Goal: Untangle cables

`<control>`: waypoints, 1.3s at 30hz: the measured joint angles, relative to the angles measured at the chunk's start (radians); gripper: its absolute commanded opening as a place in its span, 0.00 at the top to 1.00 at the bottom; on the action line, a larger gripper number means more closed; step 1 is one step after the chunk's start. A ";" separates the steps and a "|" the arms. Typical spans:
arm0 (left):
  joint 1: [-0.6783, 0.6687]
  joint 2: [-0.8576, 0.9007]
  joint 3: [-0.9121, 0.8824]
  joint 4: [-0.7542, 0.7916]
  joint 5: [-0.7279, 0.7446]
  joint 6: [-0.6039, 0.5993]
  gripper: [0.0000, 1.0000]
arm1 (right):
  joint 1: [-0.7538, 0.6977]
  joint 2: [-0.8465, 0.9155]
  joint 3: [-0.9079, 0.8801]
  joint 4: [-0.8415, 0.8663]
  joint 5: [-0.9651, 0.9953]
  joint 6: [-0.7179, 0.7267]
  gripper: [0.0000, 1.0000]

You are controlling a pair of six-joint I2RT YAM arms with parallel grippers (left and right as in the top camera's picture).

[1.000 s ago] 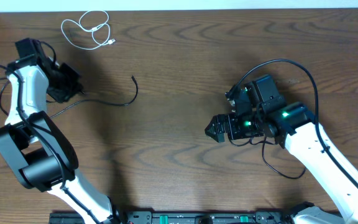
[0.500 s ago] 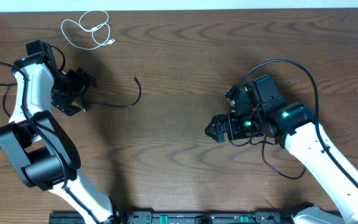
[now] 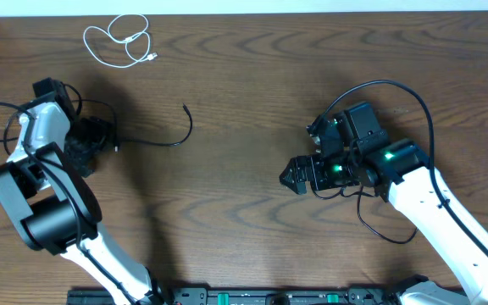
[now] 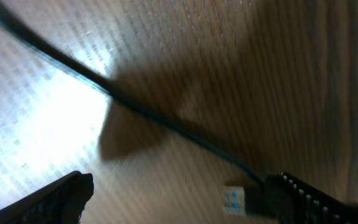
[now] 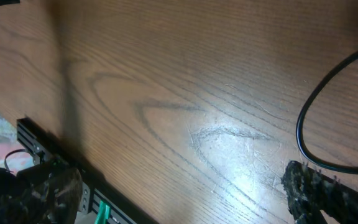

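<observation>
Lining up grasp: my left fingers (image 4: 55, 198), spread, straddle the black cable (image 4: 166, 121); right fingers (image 5: 328, 193) spread, idle. Next: pinch beside the plug (image 4: 235, 199).

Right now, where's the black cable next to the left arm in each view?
Overhead: black cable left of centre, curling up to a free end.
Left wrist: diagonal from top left down to its plug at bottom right.
Right wrist: curving at the right edge.
Shared landmark: the wood-grain table.
</observation>
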 measured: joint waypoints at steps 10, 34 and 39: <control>0.000 0.050 0.018 0.080 -0.033 0.034 0.70 | 0.000 0.000 0.000 0.000 0.000 0.000 0.01; 0.185 0.132 0.042 0.601 0.247 -0.132 0.93 | 0.000 0.000 0.000 -0.028 0.000 0.000 0.01; 0.184 0.133 0.056 0.605 0.346 -0.146 0.83 | 0.000 0.000 0.000 -0.027 0.000 0.000 0.01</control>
